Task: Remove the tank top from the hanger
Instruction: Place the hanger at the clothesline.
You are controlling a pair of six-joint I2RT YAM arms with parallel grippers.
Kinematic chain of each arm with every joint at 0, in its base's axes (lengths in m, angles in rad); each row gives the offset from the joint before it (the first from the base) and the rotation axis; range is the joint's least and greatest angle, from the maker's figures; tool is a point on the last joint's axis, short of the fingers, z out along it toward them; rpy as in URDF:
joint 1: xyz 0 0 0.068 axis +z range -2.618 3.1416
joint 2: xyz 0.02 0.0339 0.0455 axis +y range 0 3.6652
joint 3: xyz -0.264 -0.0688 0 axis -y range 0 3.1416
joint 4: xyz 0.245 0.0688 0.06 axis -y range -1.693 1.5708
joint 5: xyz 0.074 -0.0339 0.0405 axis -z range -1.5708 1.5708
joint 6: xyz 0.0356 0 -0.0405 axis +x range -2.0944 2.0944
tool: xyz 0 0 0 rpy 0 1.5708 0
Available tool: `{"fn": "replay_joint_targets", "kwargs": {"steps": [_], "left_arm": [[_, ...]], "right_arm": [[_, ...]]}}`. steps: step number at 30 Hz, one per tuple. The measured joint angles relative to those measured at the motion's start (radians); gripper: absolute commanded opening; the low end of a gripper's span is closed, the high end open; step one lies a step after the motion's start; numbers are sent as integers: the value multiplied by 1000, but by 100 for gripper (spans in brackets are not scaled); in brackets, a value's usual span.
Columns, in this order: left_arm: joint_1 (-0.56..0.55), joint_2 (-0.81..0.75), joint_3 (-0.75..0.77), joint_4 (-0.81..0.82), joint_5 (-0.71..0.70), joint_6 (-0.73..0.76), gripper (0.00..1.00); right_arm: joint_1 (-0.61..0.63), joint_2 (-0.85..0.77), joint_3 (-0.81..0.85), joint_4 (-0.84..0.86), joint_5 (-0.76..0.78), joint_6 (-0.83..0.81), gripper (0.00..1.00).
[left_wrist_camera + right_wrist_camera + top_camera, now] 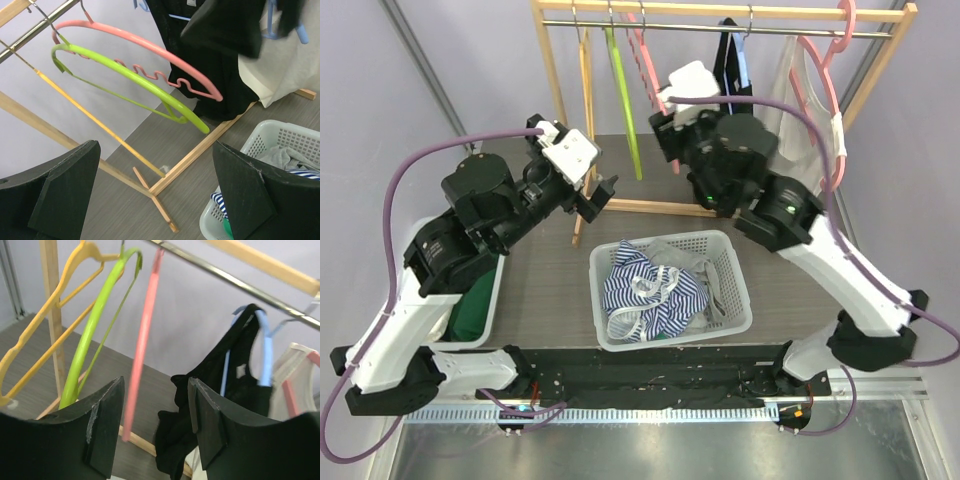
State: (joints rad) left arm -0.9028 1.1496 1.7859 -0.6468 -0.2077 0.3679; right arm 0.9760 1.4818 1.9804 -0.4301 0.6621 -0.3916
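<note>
While the black tank top (724, 55) hangs on its blue hanger (743, 62) from the wooden rack (555, 80), the top view shows the right tool (668, 135) just left of it and the left tool (602, 196) lower, over the table (540, 290) near the white basket (740, 300). In the left wrist view, the left tool (155, 147) has its 2 fingers wide apart and empty, facing a green hanger (135, 77); the tank top (215, 95) hangs beyond. In the right wrist view, the right tool (155, 385) stands apart, gripping nothing, and the tank top (230, 385) on the blue hanger (265, 350) hangs behind its right finger.
</note>
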Motion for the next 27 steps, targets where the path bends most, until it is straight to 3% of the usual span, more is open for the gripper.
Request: {"fn": "replay_joint_targets", "kwargs": {"steps": [7,12,27], "left_arm": [[0,17,23,1,16,-2,100],[0,25,31,3,25,-6,100],[0,27,31,2,29,-13,100]], "right_arm": [[-47,-251,-38,16,24,27,61],[-111,-335,-80,51,60,32,61],[-348,-158,-137,-39,-175,200,70]]}}
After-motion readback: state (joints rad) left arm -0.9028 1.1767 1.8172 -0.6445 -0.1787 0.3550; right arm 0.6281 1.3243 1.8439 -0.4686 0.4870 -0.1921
